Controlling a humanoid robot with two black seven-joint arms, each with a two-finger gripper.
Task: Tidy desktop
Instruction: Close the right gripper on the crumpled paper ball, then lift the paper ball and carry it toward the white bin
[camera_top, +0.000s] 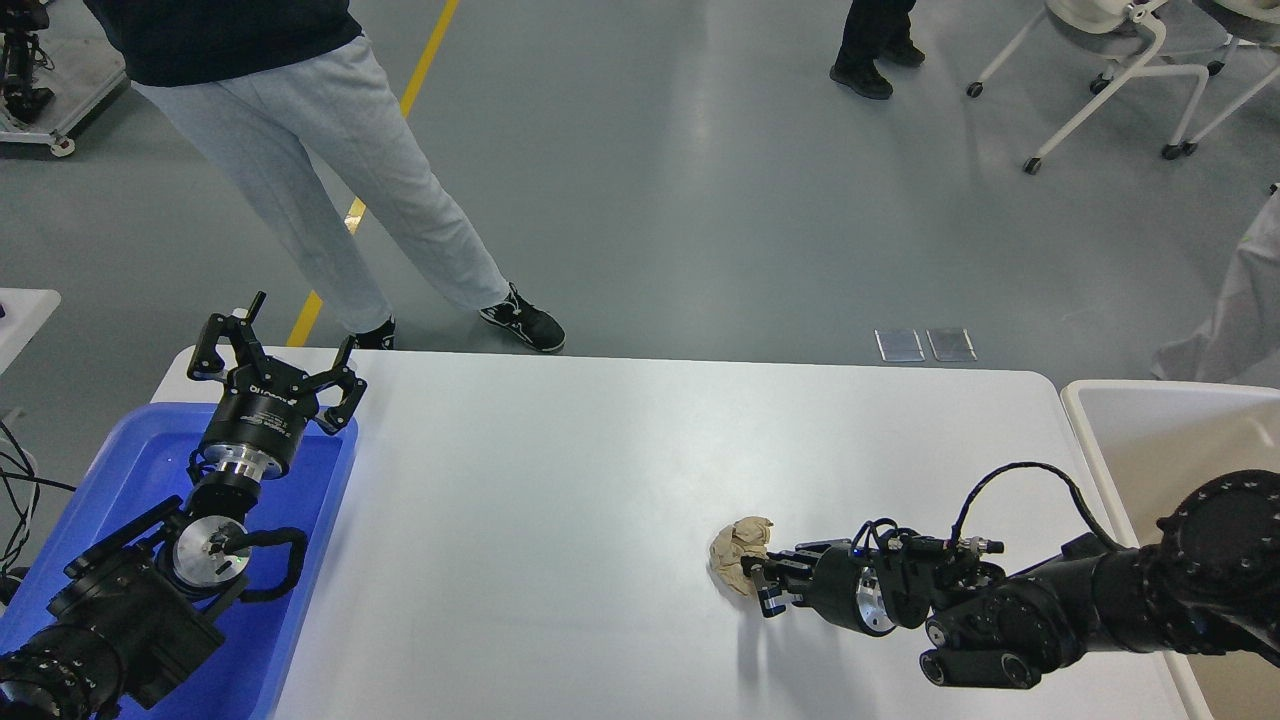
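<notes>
The white desktop (560, 480) fills the middle of the head view. A crumpled beige paper ball (738, 552) lies on it at the right of centre. My right gripper (763, 583) reaches in from the right, low over the desktop, with its fingers closed on the near right side of the paper ball. My left gripper (270, 362) is open and empty, held above the far end of the blue tray (320, 520) at the left.
A beige-white bin (1150, 440) stands off the desktop's right end. A person in grey trousers (330, 170) stands behind the far left corner. Office chairs and another person's feet are further back on the floor.
</notes>
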